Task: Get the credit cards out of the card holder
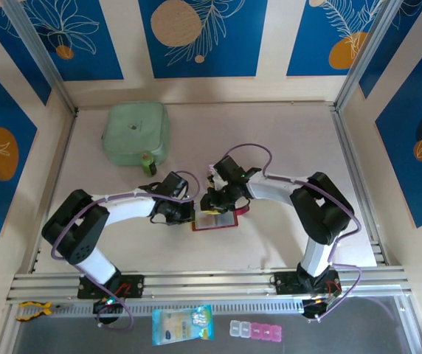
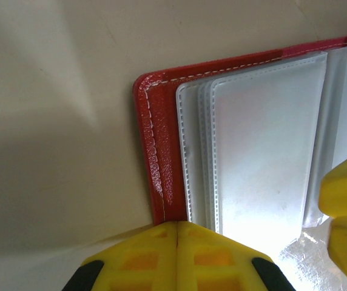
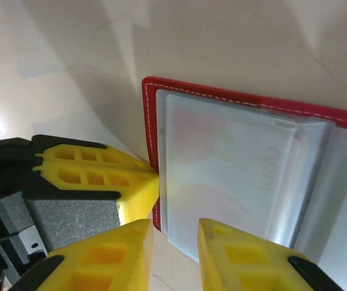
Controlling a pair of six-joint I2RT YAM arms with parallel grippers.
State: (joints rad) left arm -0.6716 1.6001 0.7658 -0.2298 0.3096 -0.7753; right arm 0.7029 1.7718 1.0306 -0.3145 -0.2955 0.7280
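1. The card holder (image 1: pixel 215 221) is lying open and flat near the middle of the table (image 1: pixel 285 147), with its clear pockets (image 2: pixel 258 151) facing up.
2. The left gripper (image 2: pixel 176 233) is pressing its jaws tight together on the holder's red stitched border. In the top view it is sitting at the holder's 9 o'clock side.
3. The right gripper (image 3: pixel 175 227) is reaching in from the holder's 12 o'clock in the top view. Its jaws are standing a little apart, released. In the right wrist view, a corner of the front pocket is showing in the gap between them without being pinched.
4. A credit card (image 3: pixel 222 157) is sitting inside that front pocket, its pinkish print showing faintly through the cloudy plastic.
5. A pale green pouch (image 1: pixel 137 133) is lying at 11 o'clock from the holder, well apart from it.
6. At 6 o'clock, on the near side of the arm bases, a blue-and-white packet (image 1: pixel 183 324) is lying flat. A row of pink-and-clear little boxes (image 1: pixel 255 330) is sitting just beside it at its 3 o'clock.
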